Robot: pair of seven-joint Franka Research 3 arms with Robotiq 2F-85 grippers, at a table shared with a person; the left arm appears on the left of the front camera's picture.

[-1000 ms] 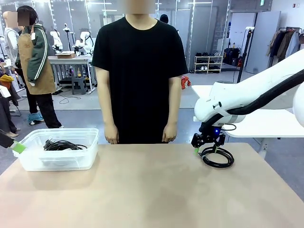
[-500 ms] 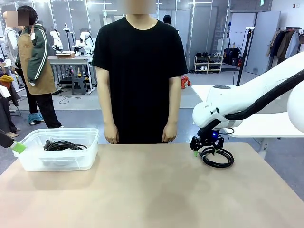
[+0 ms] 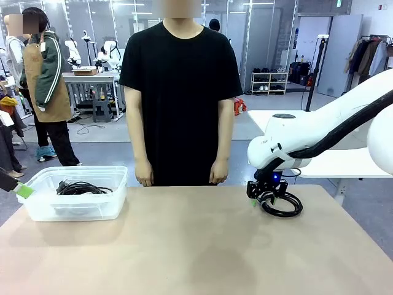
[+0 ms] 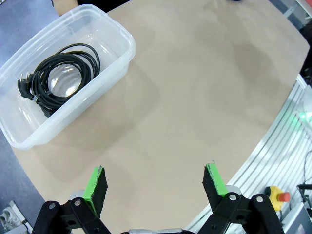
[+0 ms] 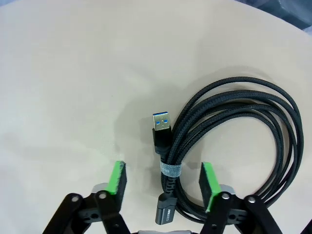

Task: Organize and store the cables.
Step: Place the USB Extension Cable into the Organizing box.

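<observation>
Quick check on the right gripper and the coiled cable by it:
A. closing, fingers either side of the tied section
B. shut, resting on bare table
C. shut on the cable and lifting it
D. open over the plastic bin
A: the right gripper is closing, its green pads either side of the coiled cable at its pale tie, on the table.

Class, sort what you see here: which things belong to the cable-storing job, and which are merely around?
Part of the job:
- braided cable on the table, between the right gripper's closing fingers
- coiled cable in the clear bin
- left gripper, open

Merely around:
- person standing behind the table
</observation>
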